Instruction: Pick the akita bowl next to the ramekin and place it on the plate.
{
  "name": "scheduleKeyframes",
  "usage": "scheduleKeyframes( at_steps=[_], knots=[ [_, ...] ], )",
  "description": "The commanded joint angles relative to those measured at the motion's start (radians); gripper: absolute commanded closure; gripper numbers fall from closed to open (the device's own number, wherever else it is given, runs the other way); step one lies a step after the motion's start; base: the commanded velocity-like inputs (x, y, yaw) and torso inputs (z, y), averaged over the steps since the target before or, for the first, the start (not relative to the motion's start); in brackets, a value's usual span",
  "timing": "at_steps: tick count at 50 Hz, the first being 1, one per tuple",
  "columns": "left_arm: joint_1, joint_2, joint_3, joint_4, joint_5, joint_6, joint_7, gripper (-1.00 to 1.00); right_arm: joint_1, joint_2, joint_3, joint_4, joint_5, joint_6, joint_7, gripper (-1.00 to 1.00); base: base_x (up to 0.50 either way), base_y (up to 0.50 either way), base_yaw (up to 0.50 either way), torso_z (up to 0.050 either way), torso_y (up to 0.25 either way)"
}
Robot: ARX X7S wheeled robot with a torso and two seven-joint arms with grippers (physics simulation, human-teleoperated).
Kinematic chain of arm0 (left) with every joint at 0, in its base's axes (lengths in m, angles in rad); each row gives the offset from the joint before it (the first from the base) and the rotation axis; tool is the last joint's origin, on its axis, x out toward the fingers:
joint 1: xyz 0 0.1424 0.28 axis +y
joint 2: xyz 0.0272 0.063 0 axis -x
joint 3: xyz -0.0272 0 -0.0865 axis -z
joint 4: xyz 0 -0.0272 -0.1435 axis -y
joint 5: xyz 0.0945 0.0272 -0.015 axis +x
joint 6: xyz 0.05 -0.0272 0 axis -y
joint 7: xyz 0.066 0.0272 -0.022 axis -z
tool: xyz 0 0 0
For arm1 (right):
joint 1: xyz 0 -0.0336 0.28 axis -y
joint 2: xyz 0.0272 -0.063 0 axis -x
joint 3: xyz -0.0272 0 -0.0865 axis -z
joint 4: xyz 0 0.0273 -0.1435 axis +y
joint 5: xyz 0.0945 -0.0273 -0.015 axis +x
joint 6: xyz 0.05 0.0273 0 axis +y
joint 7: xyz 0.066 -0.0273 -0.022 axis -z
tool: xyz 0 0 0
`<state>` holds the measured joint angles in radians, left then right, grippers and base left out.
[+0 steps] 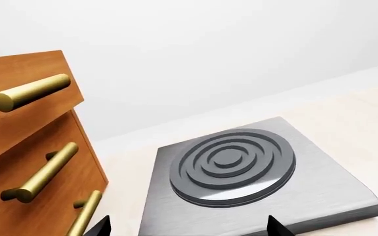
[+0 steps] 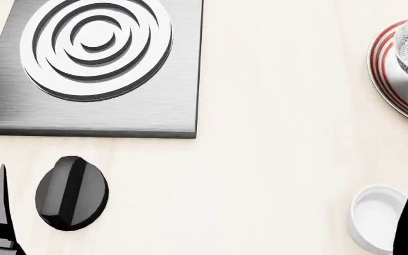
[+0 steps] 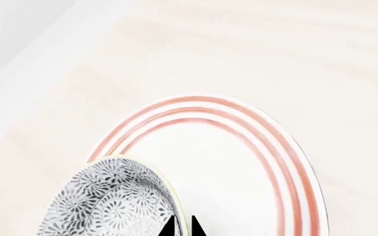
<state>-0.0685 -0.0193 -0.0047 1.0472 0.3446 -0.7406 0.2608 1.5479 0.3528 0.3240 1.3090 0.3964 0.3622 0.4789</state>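
Placing step. Right end effector (image 3: 181, 227) pinched on akita bowl (image 3: 113, 201) rim, bowl over plate (image 3: 241, 162); contact unclear. Ramekin (image 2: 375, 217) well apart on surface (image 2: 275, 133). Next: lower, release. Left end effector (image 1: 185, 227) spread, empty, near stove (image 1: 241, 172).

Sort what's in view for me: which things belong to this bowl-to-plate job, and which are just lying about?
Job: akita bowl, held over the plate by the right gripper; plate.

Lying about: ramekin, burner plate, black knob, wooden drawers.
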Motion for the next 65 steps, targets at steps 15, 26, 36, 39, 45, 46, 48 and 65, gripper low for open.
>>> scheduleKeyframes(
  at_steps=[15, 26, 36, 39, 45, 46, 48, 65],
  knots=[
    [0.025, 0.019, -0.036, 0.000, 0.000, 0.024, 0.022, -1.00, -0.003, -0.033, 0.296, -0.001, -0.303, -0.003, -0.062, 1.00, 0.00, 0.00, 0.00, 0.000, 0.001],
    [0.021, 0.019, -0.036, 0.000, 0.007, 0.018, 0.027, -1.00, 0.009, -0.037, 0.328, -0.001, -0.346, 0.007, -0.074, 1.00, 0.00, 0.00, 0.00, 0.001, 0.000],
    [0.018, 0.019, -0.039, 0.000, 0.008, 0.015, 0.030, -1.00, 0.012, -0.038, 0.348, -0.001, -0.365, 0.010, -0.078, -1.00, 0.00, 0.00, 0.00, 0.000, 0.000],
    [0.016, 0.019, -0.037, 0.000, 0.009, 0.012, 0.029, -1.00, 0.016, -0.040, 0.355, -0.001, -0.365, 0.011, -0.083, -1.00, 0.00, 0.00, 0.00, 0.000, 0.000],
    [0.012, 0.019, -0.048, 0.000, 0.006, 0.008, 0.032, -1.00, 0.014, -0.039, 0.366, -0.001, -0.371, 0.007, -0.080, -1.00, 0.00, 0.00, 0.00, 0.000, 0.000],
    [0.015, 0.019, -0.049, 0.000, 0.005, 0.010, 0.032, -1.00, 0.016, -0.040, 0.366, -0.001, -0.373, 0.008, -0.081, -1.00, 0.00, 0.00, 0.00, 0.000, 0.000],
    [0.024, 0.019, -0.048, 0.000, 0.006, 0.016, 0.031, -1.00, 0.022, -0.040, 0.366, -0.001, -0.376, 0.011, -0.083, -1.00, 0.00, 0.00, 0.00, 0.000, 0.000],
    [0.032, 0.019, -0.055, 0.000, 0.002, 0.026, 0.025, -1.00, 0.148, -0.098, 0.174, -0.005, -0.506, -0.067, -0.132, -1.00, 0.00, 0.00, 0.00, 0.000, 0.000]
  ],
)
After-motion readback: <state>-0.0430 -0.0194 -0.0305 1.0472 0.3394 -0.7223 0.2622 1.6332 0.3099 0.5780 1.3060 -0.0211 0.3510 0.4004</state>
